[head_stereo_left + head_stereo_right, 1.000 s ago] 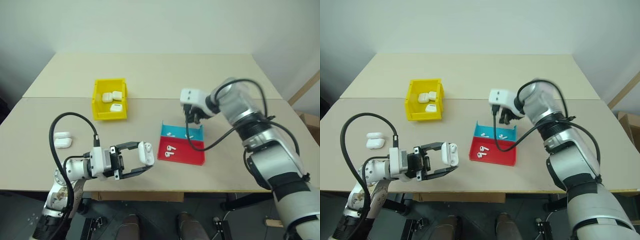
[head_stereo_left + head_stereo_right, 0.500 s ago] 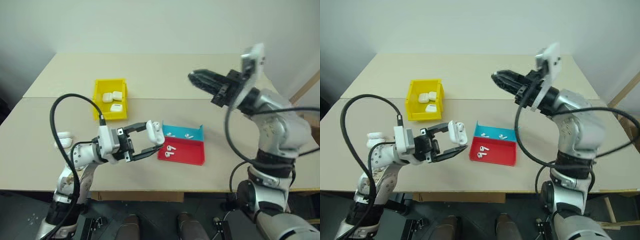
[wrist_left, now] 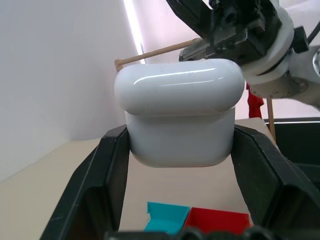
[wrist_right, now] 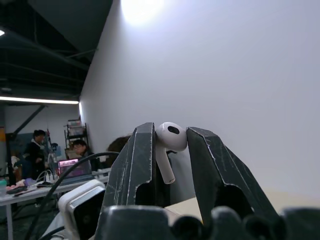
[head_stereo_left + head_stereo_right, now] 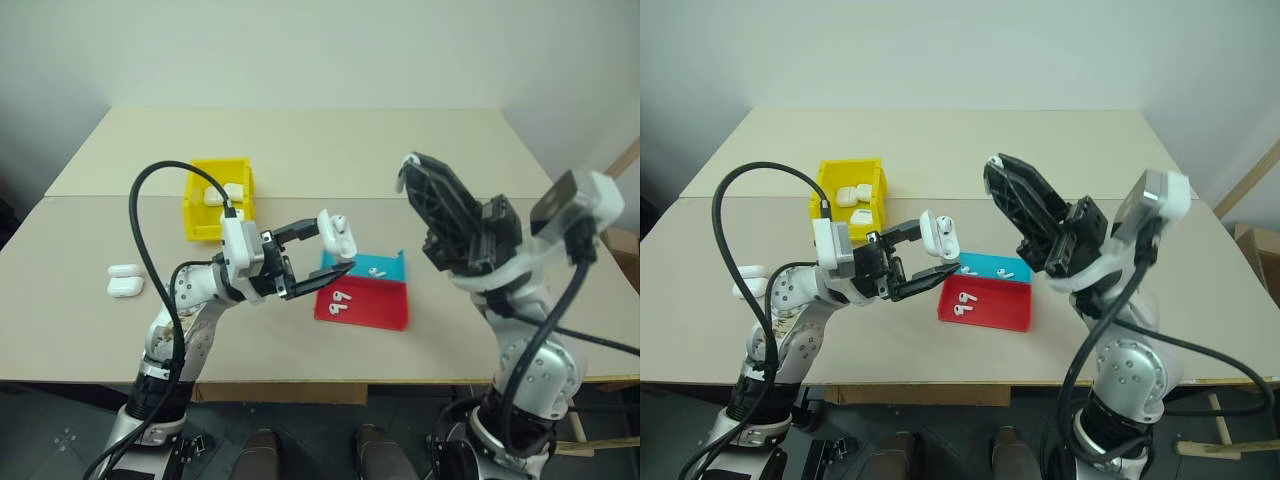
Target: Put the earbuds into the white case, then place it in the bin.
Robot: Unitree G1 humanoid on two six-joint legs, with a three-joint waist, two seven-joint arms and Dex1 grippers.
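**Earbud and case both in the air, one earbud already loaded**

We have both pieces lifted above the beige tabletop (image 5: 480,160). Our left gripper (image 5: 335,248) is clamped on the small glossy white rounded case (image 3: 177,112), held up over the table just beside the shallow red-and-blue plastic tray (image 5: 365,295); the left wrist view shows the case pinched by its lower half between the two black fingers, with the lid standing open. Our right gripper (image 4: 167,145) is raised well above the table with its jaws closed on one tiny glossy white earbud with a short stem (image 4: 169,142), the stem hanging between the fingertips.

What looks done: a case is picked up, one earbud is seated in it and another is picked up. Several finished-looking white cases (image 5: 222,192) already lie in the small bright yellow plastic bin (image 5: 200,225) at the far left, and one more white case waits on the table nearer the left edge.

What we judge is left: seating this earbud, closing the case and carrying it to the yellow bin.
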